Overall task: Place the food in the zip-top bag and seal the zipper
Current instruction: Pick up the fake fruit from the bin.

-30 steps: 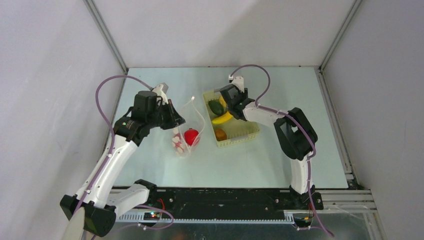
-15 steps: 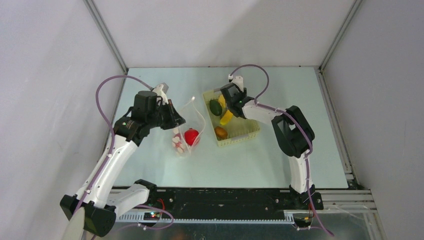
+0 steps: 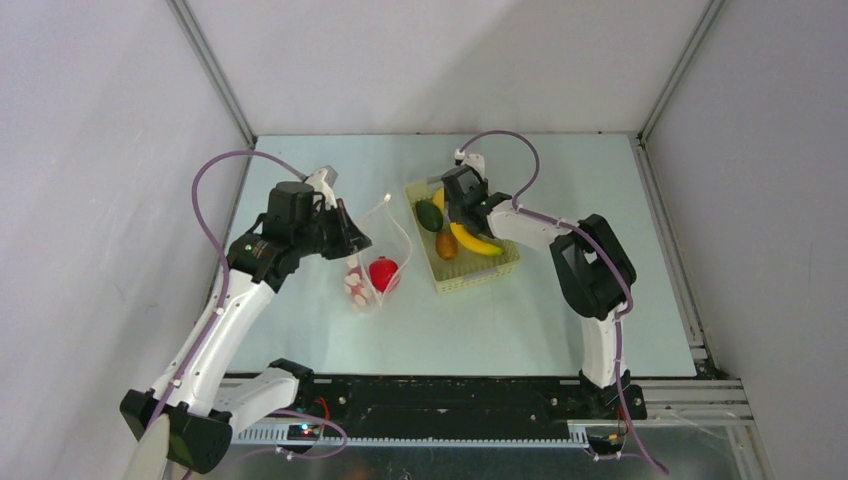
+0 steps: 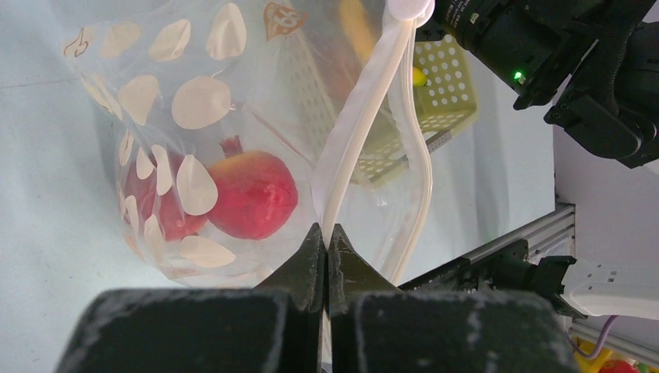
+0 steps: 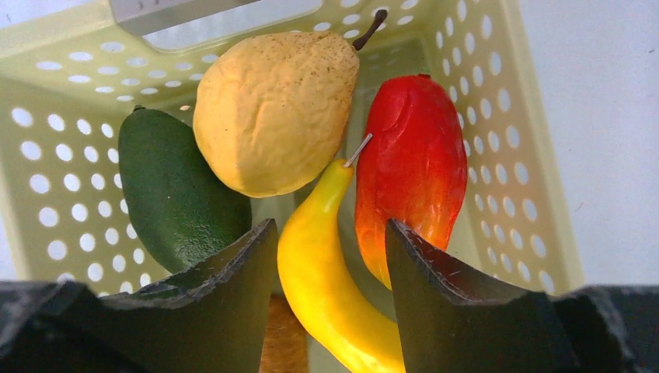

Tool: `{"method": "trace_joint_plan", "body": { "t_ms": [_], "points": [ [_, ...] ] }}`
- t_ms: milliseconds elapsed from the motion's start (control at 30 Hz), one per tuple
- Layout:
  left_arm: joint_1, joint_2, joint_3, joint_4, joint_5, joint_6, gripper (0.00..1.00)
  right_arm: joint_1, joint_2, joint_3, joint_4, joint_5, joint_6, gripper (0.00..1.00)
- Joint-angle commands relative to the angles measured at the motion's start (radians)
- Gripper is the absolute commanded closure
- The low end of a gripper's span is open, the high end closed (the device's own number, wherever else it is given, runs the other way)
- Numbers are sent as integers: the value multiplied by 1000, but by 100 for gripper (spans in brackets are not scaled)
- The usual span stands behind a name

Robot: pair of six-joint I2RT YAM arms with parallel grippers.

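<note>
On the left, the left gripper [image 4: 325,241] is pressed together on the zipper [image 4: 364,116], holding the bag [image 4: 202,101] open above the table [image 3: 560,330]. One red fruit [image 4: 252,194] lies inside, and perhaps a second behind the dots. On the right, the right gripper [image 5: 330,233] is spread around the banana [image 5: 315,280] in the basket [image 5: 497,155], which also holds a green piece [image 5: 175,194], a pear [image 5: 268,109] and a red piece [image 5: 412,163]. Most food remains unpacked and the bag is unsealed. The banana's lower end is cut off.
</note>
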Motion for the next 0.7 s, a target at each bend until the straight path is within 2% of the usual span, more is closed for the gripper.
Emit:
{"method": "trace_joint_plan", "body": {
  "t_ms": [0,267,667],
  "points": [
    [7,-10,28,22,21,25,100,12,-26,-9,-41,-34,39,42],
    [7,-9,28,22,21,27,100,37,-34,-35,-102,-34,1,44],
    [6,-9,26,25,22,26,100,20,-47,-52,-191,-96,-22,52]
  ]
}}
